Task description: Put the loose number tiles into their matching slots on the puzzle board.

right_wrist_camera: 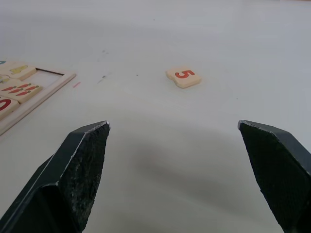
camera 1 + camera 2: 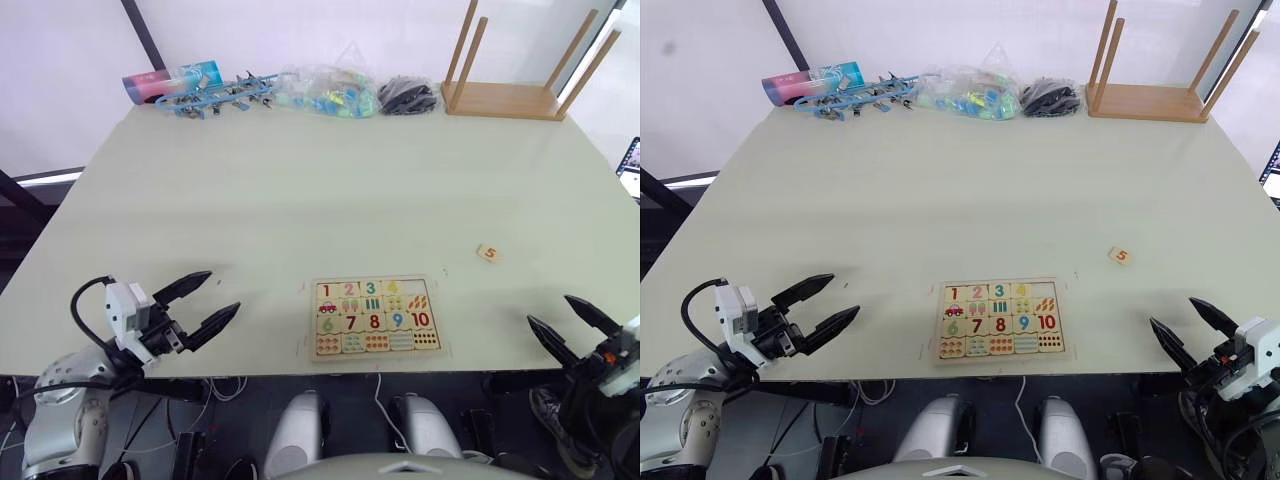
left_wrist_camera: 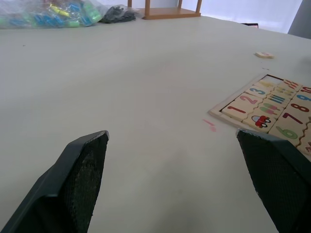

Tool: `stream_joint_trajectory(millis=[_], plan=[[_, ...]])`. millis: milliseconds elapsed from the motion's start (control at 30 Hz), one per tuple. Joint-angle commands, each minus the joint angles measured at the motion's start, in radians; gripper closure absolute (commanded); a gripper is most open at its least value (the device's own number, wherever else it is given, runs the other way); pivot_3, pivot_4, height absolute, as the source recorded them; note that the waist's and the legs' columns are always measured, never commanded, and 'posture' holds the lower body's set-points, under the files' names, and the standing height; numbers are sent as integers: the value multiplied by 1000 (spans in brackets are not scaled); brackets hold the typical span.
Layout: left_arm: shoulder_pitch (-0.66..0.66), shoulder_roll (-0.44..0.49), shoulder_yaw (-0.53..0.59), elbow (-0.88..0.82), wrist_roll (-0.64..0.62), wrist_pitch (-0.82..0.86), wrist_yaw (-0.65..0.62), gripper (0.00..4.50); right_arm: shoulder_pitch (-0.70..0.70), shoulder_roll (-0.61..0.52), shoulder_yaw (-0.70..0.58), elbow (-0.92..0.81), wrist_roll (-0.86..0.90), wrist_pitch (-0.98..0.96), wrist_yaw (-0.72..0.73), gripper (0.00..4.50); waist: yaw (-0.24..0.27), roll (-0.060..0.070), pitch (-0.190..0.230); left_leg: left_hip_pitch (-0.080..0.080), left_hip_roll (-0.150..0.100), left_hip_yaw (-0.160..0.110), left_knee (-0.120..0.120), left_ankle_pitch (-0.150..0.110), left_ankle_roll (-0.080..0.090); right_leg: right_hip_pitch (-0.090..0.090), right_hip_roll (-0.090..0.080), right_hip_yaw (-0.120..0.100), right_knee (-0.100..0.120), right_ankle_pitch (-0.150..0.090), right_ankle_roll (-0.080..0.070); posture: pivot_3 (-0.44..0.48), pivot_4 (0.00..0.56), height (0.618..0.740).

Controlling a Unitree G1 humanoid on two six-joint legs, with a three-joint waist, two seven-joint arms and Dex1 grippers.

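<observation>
The puzzle board [image 2: 375,318] lies flat near the table's front edge, in the middle. Tiles 1 to 4 sit in its top row, and the slot [image 2: 417,287] at that row's right end is bare wood. One loose number tile, the orange 5 [image 2: 488,252], lies on the table to the right of the board and a little beyond it. My left gripper [image 2: 222,291] hovers open to the left of the board, holding nothing. My right gripper [image 2: 549,309] is open and holds nothing at the front right, with the 5 tile [image 1: 183,76] ahead of its fingers.
Along the table's far edge lie a coloured tube [image 2: 165,80], blue clips [image 2: 215,98], a clear bag of coloured pieces [image 2: 325,92], a black bundle [image 2: 408,97] and an upturned wooden stool [image 2: 505,98]. A screen [image 2: 630,165] shows at the right edge.
</observation>
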Motion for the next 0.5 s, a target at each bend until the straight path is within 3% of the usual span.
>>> stream_joint_trajectory(millis=[33,500], plan=[[14,3,42,-53,-34,7,13,0,1,-13,-48,-13,23,-23,-7,73,0,0,0,0,0,0,0,0,0,0,0,0,0,0,0,0,150,740],[34,-1,35,-76,-33,6,8,0,-11,-7,-27,-53,21,-1,-38,73,0,0,0,-1,0,1,-1,0,0,-1,1,0,0,0,0,0,150,740]])
